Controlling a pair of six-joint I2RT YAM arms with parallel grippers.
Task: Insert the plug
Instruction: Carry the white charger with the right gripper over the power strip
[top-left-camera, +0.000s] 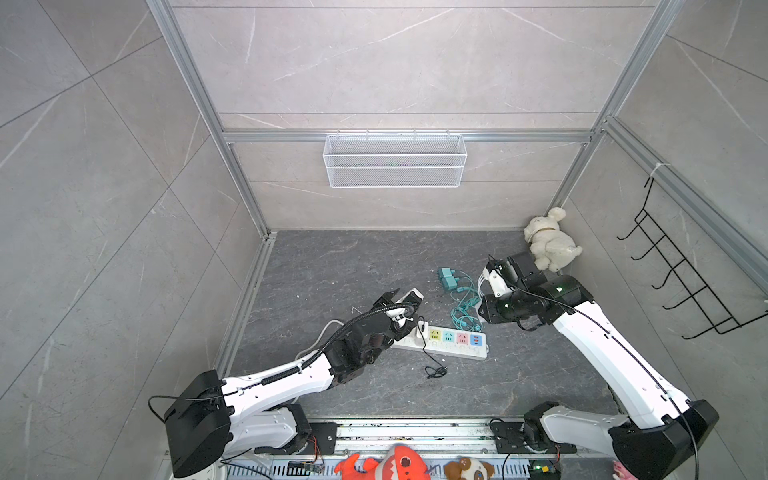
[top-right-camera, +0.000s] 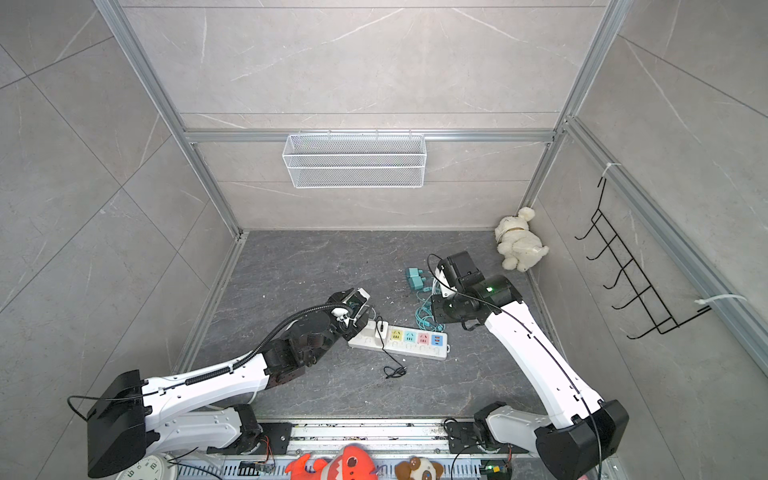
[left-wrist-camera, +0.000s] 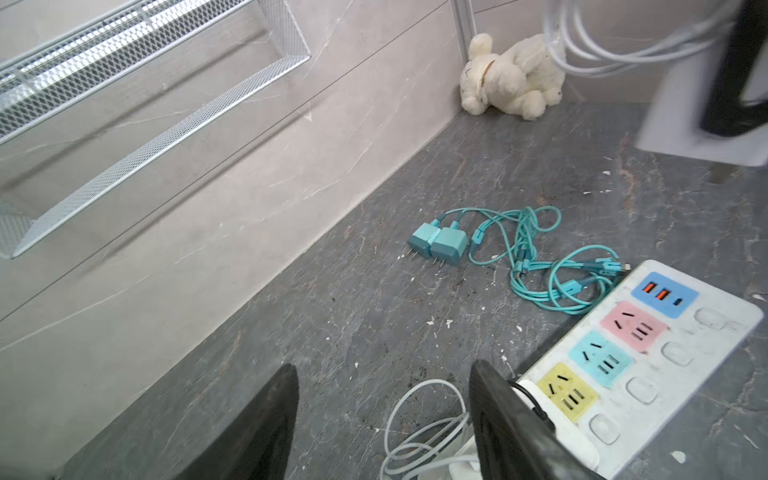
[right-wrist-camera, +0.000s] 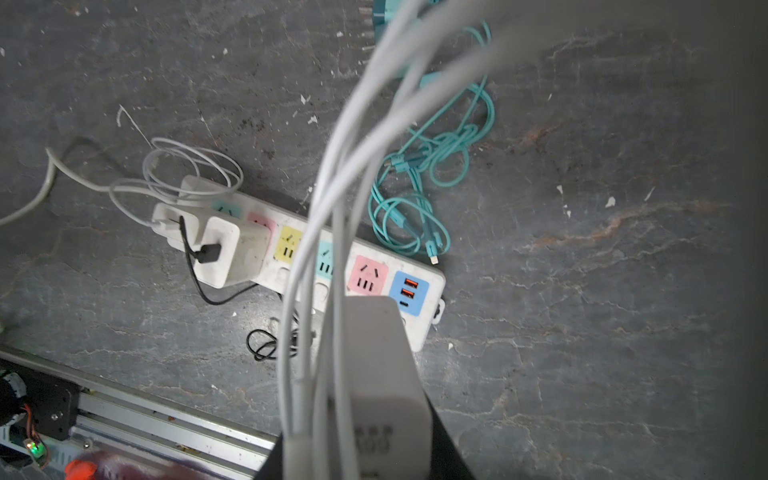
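Blurred white charger (right-wrist-camera: 382, 353) (partly cut off) in right gripper (right-wrist-camera: 361, 451)

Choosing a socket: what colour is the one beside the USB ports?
The socket is pink; clearest in the left wrist view.

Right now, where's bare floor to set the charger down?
Free for the charger: floor between back wall and strip, left of the teal chargers; floor between strip and rail, right of the black cable. Crowded: teal cables behind the strip, white cables at its left end.
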